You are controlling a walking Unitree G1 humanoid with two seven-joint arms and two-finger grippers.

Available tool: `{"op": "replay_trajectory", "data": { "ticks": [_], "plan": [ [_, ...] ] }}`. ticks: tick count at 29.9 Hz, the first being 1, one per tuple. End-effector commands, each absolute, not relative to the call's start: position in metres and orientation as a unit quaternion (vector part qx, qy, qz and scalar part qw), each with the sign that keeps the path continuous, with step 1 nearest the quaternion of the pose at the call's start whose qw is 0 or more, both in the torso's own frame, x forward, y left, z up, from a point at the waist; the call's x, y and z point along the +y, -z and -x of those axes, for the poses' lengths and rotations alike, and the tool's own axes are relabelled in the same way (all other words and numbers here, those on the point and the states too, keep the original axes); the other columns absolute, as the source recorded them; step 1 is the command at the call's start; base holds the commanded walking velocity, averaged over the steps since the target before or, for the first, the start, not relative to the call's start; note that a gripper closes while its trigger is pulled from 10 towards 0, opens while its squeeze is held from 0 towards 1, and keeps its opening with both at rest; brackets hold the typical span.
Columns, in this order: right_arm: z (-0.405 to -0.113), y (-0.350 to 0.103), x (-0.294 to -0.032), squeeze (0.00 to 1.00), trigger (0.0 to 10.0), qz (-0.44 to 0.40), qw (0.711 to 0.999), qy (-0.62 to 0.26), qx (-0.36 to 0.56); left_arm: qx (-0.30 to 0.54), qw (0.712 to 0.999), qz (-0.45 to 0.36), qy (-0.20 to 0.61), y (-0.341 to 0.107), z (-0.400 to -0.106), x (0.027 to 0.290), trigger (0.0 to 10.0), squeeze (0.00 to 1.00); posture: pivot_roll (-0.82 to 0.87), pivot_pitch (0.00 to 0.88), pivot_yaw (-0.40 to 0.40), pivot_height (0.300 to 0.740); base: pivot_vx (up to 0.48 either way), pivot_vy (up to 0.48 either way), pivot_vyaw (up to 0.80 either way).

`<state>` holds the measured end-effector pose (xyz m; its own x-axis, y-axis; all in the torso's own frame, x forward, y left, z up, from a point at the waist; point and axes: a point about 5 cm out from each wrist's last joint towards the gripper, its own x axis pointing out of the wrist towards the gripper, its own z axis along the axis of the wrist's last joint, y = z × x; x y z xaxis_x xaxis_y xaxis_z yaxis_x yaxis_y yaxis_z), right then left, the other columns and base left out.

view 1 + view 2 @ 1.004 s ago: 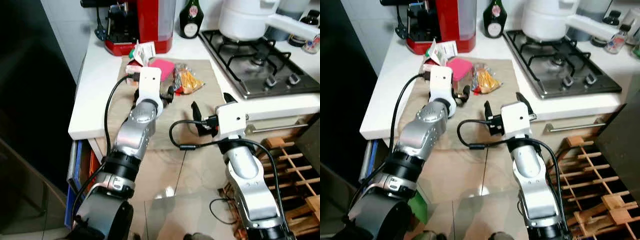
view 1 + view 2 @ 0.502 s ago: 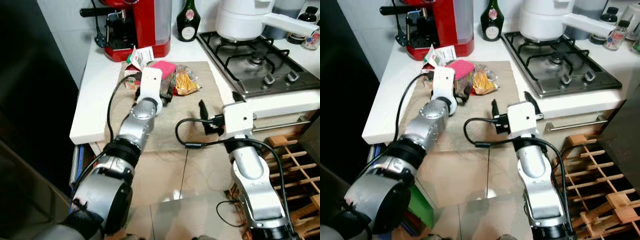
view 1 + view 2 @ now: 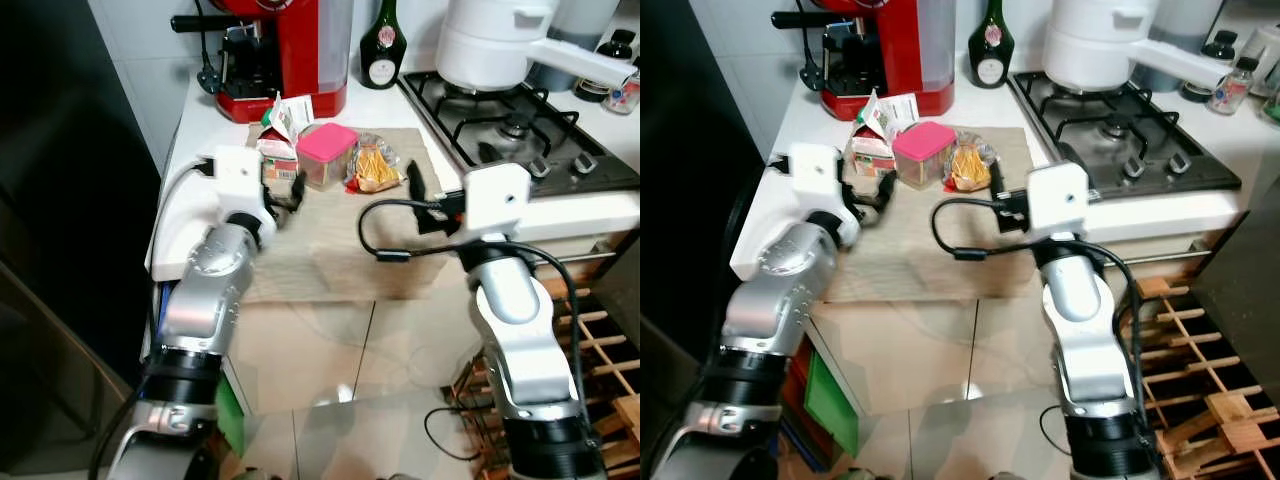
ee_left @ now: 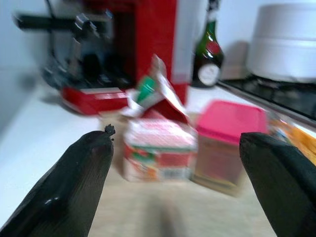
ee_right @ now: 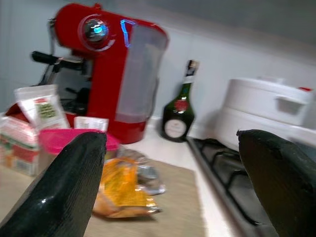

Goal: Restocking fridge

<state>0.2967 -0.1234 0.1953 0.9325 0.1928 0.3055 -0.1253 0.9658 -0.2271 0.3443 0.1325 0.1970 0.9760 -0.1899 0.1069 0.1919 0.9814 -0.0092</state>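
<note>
Both arms are brushed silver tubes with rounded joint housings and black ribbed collars low in the frame. Each ends in a boxy white wrist block, and a black cable loops out from it along the forearm. The left gripper (image 3: 283,193) and right gripper (image 3: 428,196) have long, glossy black fingers (image 4: 74,187) with blunt rounded tips.

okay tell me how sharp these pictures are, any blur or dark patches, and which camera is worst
Left wrist view is worst: the small carton, the pink-lidded container and the red coffee machine are all smeared. Right wrist view is soft too, its black fingers looming large. Both eye views are fairly sharp on the counter, but their left side falls into deep shadow.
</note>
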Motion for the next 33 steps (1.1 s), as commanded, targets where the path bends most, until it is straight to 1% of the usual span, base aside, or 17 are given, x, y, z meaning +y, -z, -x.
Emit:
{"op": "replay_trajectory", "data": {
  "ticks": [1, 3, 5, 6, 10, 11, 14, 16, 18, 21, 24, 25, 27, 29, 30, 31, 33],
  "plan": [
    [-0.299, -0.194, -0.12, 0.0, 10.0, 0.099, 0.977, -0.092, -0.164, -0.079, 0.992, 0.003, 0.099, -0.211, -0.346, 0.134, 10.0, 0.0, -0.01, 0.0, 0.016, 0.74, 0.0, 0.0, 0.0],
    [-0.299, -0.192, -0.119, 0.0, 10.0, 0.096, 0.977, -0.095, -0.162, -0.081, 0.991, -0.005, 0.103, -0.216, -0.348, 0.134, 10.0, 0.0, 0.0, 0.0, 0.02, 0.74, 0.0, 0.0, 0.0],
    [-0.299, -0.187, -0.118, 0.0, 10.0, 0.089, 0.98, -0.09, -0.154, -0.076, 0.99, -0.02, 0.115, -0.225, -0.362, 0.129, 10.0, 0.0, -0.01, 0.0, 0.03, 0.74, 0.0, 0.0, 0.0],
    [-0.299, -0.187, -0.118, 0.0, 10.0, 0.089, 0.98, -0.09, -0.154, -0.076, 0.99, -0.02, 0.115, -0.225, -0.362, 0.129, 10.0, 0.0, -0.01, 0.0, 0.03, 0.74, 0.0, 0.0, 0.0],
    [-0.295, -0.182, -0.113, 0.0, 10.0, 0.086, 0.98, -0.093, -0.155, -0.086, 0.99, -0.018, 0.109, -0.241, -0.384, 0.125, 10.0, 0.0, -0.05, 0.0, 0.057, 0.74, 0.0, 0.0, 0.0],
    [-0.293, -0.181, -0.115, 0.0, 10.0, 0.087, 0.98, -0.091, -0.154, -0.086, 0.99, -0.032, 0.104, -0.244, -0.389, 0.124, 10.0, 0.0, -0.06, 0.0, 0.064, 0.74, 0.0, 0.0, 0.0],
    [-0.288, -0.179, -0.12, 0.0, 10.0, 0.09, 0.981, -0.081, -0.151, -0.091, 0.99, -0.044, 0.099, -0.252, -0.397, 0.121, 10.0, 0.0, -0.11, 0.0, 0.08, 0.74, 0.0, 0.0, 0.0],
    [-0.286, -0.178, -0.122, 0.0, 10.0, 0.092, 0.982, -0.077, -0.149, -0.096, 0.989, -0.039, 0.102, -0.256, -0.399, 0.118, 10.0, 0.0, -0.11, 0.0, 0.08, 0.74, 0.0, 0.0, 0.0],
    [-0.277, -0.177, -0.128, 0.0, 10.0, 0.096, 0.983, -0.066, -0.145, -0.104, 0.988, -0.035, 0.111, -0.266, -0.405, 0.112, 10.0, 0.0, -0.14, 0.0, 0.089, 0.74, 0.0, 0.0, 0.0],
    [-0.275, -0.177, -0.129, 0.0, 10.0, 0.097, 0.983, -0.064, -0.145, -0.105, 0.988, -0.037, 0.11, -0.267, -0.407, 0.111, 10.0, 0.0, -0.14, 0.0, 0.089, 0.74, 0.0, 0.0, 0.0],
    [-0.262, -0.172, -0.131, 0.0, 10.0, 0.104, 0.983, -0.062, -0.135, -0.081, 0.992, -0.02, 0.094, -0.267, -0.417, 0.11, 10.0, 0.0, -0.17, 0.023, 0.098, 0.74, 0.0, 0.0, 0.0],
    [-0.255, -0.169, -0.133, 0.0, 10.0, 0.106, 0.985, -0.059, -0.126, -0.075, 0.994, -0.012, 0.078, -0.268, -0.42, 0.114, 10.0, 0.0, -0.2, 0.058, 0.103, 0.74, 0.0, 0.0, 0.0],
    [-0.25, -0.167, -0.134, 0.0, 10.0, 0.107, 0.985, -0.057, -0.119, -0.072, 0.995, -0.008, 0.068, -0.268, -0.422, 0.117, 10.0, 0.0, -0.2, 0.058, 0.103, 0.74, 0.0, 0.0, 0.0],
    [-0.233, -0.164, -0.139, 0.0, 10.0, 0.114, 0.987, -0.05, -0.105, -0.068, 0.996, 0.001, 0.05, -0.269, -0.424, 0.125, 10.0, 0.0, -0.23, 0.109, 0.108, 0.74, 0.0, 0.0, 0.0],
    [-0.233, -0.164, -0.139, 0.0, 10.0, 0.114, 0.987, -0.05, -0.105, -0.068, 0.996, 0.001, 0.05, -0.269, -0.424, 0.125, 10.0, 0.0, -0.23, 0.109, 0.108, 0.74, 0.0, 0.0, 0.0],
    [-0.221, -0.16, -0.144, 0.0, 10.0, 0.121, 0.988, -0.044, -0.089, -0.065, 0.997, 0.001, 0.041, -0.27, -0.425, 0.13, 10.0, 0.0, -0.24, 0.123, 0.108, 0.74, 0.0, 0.0, 0.0],
    [-0.215, -0.16, -0.146, 0.0, 10.0, 0.123, 0.988, -0.042, -0.083, -0.067, 0.997, -0.001, 0.038, -0.271, -0.426, 0.131, 10.0, 0.0, -0.25, 0.139, 0.107, 0.74, 0.0, 0.0, 0.0]
  ]
}}
